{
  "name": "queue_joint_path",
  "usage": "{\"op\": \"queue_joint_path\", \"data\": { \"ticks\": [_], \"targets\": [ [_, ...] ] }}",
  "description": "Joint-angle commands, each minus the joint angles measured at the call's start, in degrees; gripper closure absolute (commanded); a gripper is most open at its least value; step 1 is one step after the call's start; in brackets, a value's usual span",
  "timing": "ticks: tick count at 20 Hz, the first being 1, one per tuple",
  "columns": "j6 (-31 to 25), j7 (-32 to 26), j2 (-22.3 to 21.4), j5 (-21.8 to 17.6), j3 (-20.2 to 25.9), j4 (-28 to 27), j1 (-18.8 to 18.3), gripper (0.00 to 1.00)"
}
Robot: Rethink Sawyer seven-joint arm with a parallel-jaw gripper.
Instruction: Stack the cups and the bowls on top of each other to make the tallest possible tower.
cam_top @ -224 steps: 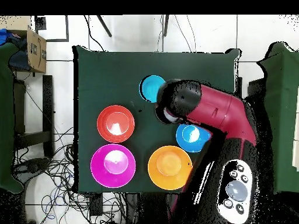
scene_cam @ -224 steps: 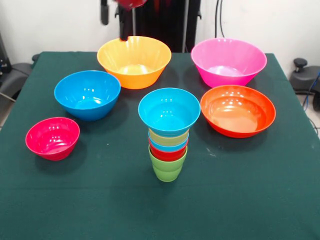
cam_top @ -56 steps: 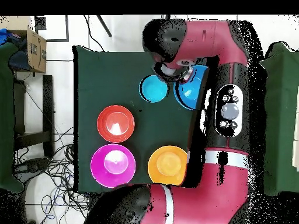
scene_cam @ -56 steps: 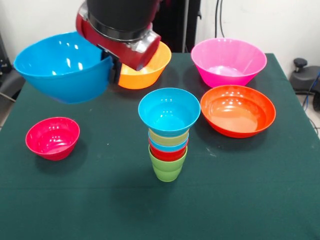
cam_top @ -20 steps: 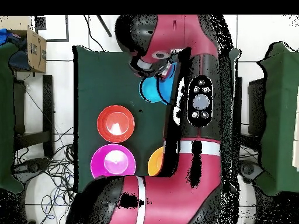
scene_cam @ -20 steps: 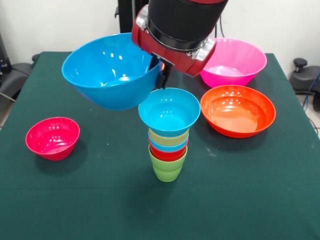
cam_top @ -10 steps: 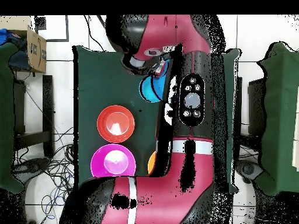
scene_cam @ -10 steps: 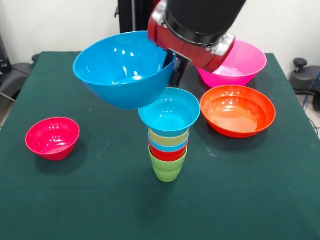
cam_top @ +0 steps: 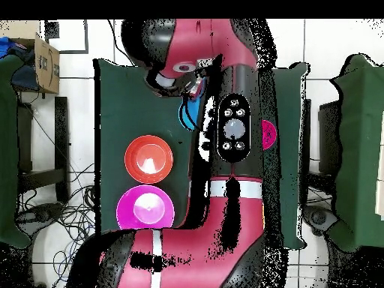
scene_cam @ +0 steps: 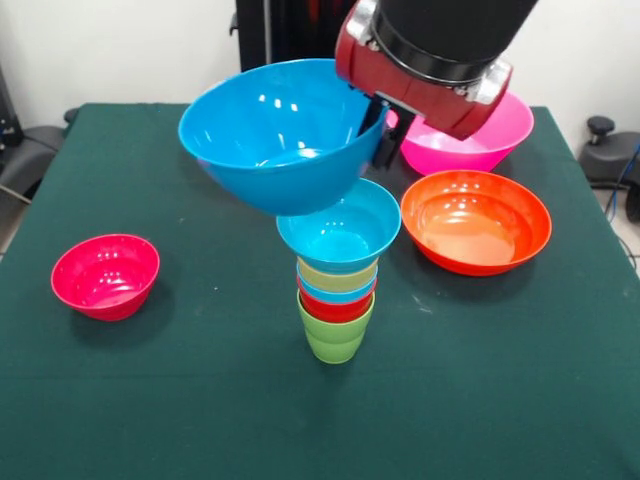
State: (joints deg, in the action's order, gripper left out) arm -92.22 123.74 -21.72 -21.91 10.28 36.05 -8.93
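The tower (scene_cam: 338,285) stands mid-table: a lime green cup (scene_cam: 336,335) at the base, then red, light blue and yellow cups, topped by a small light blue bowl (scene_cam: 340,228). My gripper (scene_cam: 380,135) is shut on the right rim of the medium blue bowl (scene_cam: 272,135). It holds that bowl in the air, just up and left of the tower's top, and the bowl's underside overlaps the small bowl's rim in the front view. In the overhead view the arm (cam_top: 232,135) covers the tower, and only a blue sliver (cam_top: 187,114) shows.
A large pink bowl (scene_cam: 480,135) and a wide red-orange bowl (scene_cam: 476,222) sit right of the tower. A small magenta bowl (scene_cam: 105,276) sits at the left. The table (scene_cam: 150,400) is covered in dark green cloth.
The gripper has carried the blue bowl to the right, from beside the tower to partly over its top bowl. The tower and the other bowls have not moved.
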Motion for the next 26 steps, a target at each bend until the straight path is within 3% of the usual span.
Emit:
{"op": "queue_joint_path", "data": {
  "ticks": [1,10,26],
  "targets": [
    [-2.46,3.93,-1.66,0.74,-0.36,3.11,2.45,1.0],
    [1.3,6.49,-1.23,2.19,-2.69,4.94,4.18,1.0],
    [12.82,8.82,-0.47,4.39,-6.95,10.47,6.43,1.0]
  ]
}}
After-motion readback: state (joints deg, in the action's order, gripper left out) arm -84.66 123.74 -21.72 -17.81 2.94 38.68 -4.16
